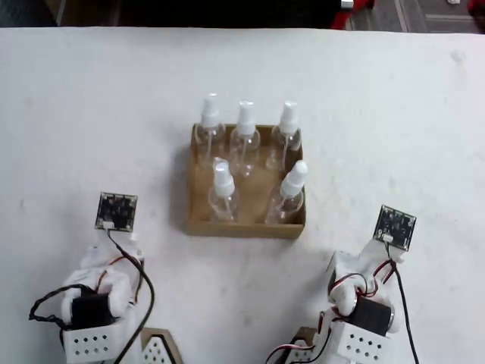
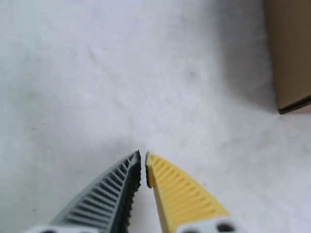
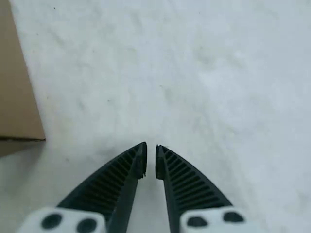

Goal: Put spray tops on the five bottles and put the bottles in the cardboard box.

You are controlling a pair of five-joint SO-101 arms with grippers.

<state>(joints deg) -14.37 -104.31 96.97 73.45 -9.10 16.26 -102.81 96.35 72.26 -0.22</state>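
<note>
A shallow cardboard box [image 1: 197,224] sits in the middle of the white table. Several clear bottles stand in it, each with a white spray top: a far row [image 1: 245,140] and a near pair [image 1: 224,193]. The left arm [image 1: 102,292] rests at the near left of the table and the right arm [image 1: 364,292] at the near right, both apart from the box. My left gripper [image 2: 143,167] is shut over bare table with nothing in it, a box corner [image 2: 291,53] off to its side. My right gripper [image 3: 150,160] is shut and holds nothing, beside a box wall [image 3: 17,97].
The white tabletop [image 1: 91,114] stretches around the box on all sides. Its far edge meets a dark floor [image 1: 227,11] at the back. Each arm carries a small dark circuit board [image 1: 117,211] with cables behind it.
</note>
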